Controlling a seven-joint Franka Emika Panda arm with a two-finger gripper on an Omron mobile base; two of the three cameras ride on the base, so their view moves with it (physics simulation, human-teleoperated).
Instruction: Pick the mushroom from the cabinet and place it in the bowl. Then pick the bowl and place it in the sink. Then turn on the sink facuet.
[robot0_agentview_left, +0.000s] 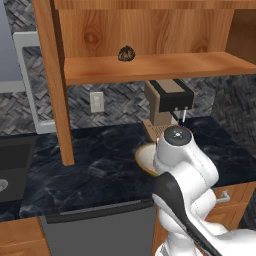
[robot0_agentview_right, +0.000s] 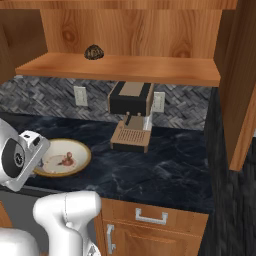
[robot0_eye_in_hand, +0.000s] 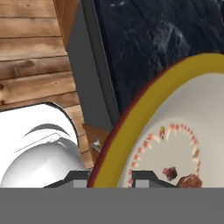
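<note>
My gripper (robot0_eye_in_hand: 111, 177) sits low at the near edge of the shallow round bowl (robot0_eye_in_hand: 144, 94), cream inside with a tan-orange rim. Its two dark tips stand narrow on either side of that rim. I cannot tell whether they are pressing on it.

The bowl rests on the black marbled counter (robot0_agentview_left: 100, 160), and I judge it stiff, glazed and slick, so a rim pinch may let it tilt or slip. A deep, square bite on the rim looks best.

The small dark brown lumpy mushroom (robot0_agentview_left: 126, 53) lies on the shelf of the orange-brown wooden wall cabinet (robot0_agentview_left: 150, 67). It looks light, soft and easily bruised, so I would close gently across its middle.
</note>
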